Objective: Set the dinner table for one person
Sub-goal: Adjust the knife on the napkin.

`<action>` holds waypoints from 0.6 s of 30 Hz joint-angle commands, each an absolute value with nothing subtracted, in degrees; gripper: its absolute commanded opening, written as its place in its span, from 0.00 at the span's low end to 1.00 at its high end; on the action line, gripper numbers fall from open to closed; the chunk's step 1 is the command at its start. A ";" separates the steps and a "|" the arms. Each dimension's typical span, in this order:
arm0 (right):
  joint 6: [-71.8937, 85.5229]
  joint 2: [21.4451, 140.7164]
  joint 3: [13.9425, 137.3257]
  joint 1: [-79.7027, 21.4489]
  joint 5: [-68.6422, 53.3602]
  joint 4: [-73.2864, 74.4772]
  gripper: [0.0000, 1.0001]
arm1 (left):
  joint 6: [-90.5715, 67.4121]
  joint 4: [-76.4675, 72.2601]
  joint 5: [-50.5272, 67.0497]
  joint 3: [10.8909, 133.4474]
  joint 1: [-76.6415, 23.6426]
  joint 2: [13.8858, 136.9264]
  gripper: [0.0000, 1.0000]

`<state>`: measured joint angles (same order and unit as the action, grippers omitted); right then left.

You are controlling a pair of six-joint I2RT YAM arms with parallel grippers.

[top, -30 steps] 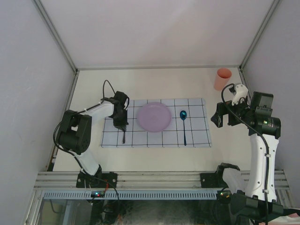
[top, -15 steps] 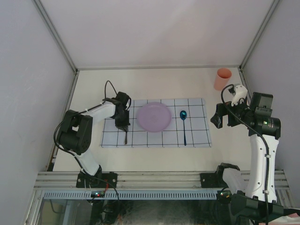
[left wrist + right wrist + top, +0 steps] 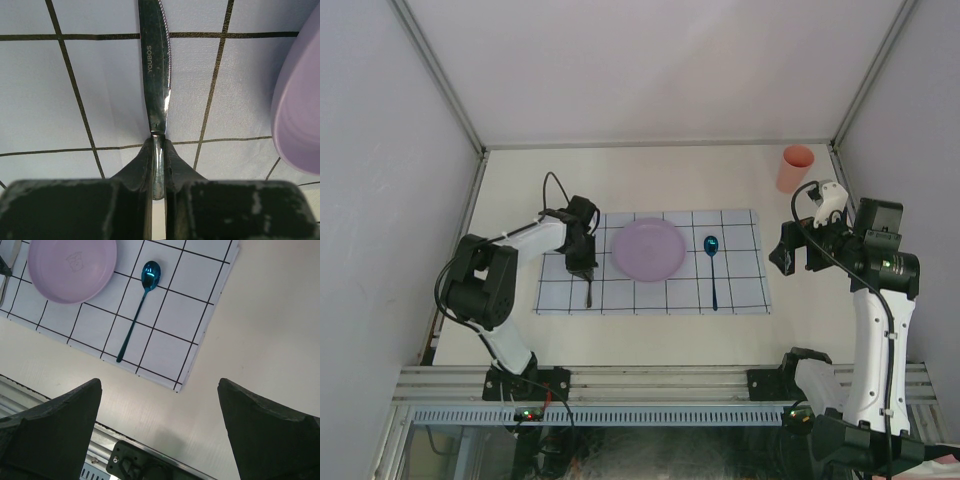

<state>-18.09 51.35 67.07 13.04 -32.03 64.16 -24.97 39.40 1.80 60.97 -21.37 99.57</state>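
The dinner table (image 3: 650, 170) carries 1 gridded cloth (image 3: 740, 290), both same as a sec ago. On the cloth: 1 lilac plate (image 3: 648, 249) mid, 1 blue spoon (image 3: 713, 268) to its right, 1 knife (image 3: 588, 292) to its left. 1 orange cup (image 3: 795, 168) stands at the far right corner, off the cloth. My left gripper (image 3: 158, 145) is clamped on the knife, now a touch nearer the plate vs 1 s back. My right gripper (image 3: 159, 385) hasn't moved, fingers wide apart, holding nothing.

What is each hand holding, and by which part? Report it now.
Left hand: the knife, clamped on its handle just behind the blade. Right hand: open, nothing held.
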 commanded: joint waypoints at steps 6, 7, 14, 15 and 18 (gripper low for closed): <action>-18.31 51.59 68.29 12.58 -33.26 62.14 1.00 | -26.39 38.89 -0.49 61.00 -21.06 97.47 0.00; -18.35 51.48 68.26 12.57 -33.22 62.22 1.00 | -26.51 39.05 -0.86 61.00 -21.08 97.40 0.00; -18.41 50.98 67.88 12.57 -33.13 62.49 1.00 | -26.67 39.41 -1.34 60.78 -20.96 96.99 0.00; -18.39 51.05 67.87 12.57 -33.07 62.41 1.00 | -26.71 39.38 -1.31 60.74 -20.98 96.87 0.00; -18.28 51.22 67.89 12.57 -33.31 62.11 1.00 | -26.65 39.31 -1.30 60.52 -20.92 96.69 0.00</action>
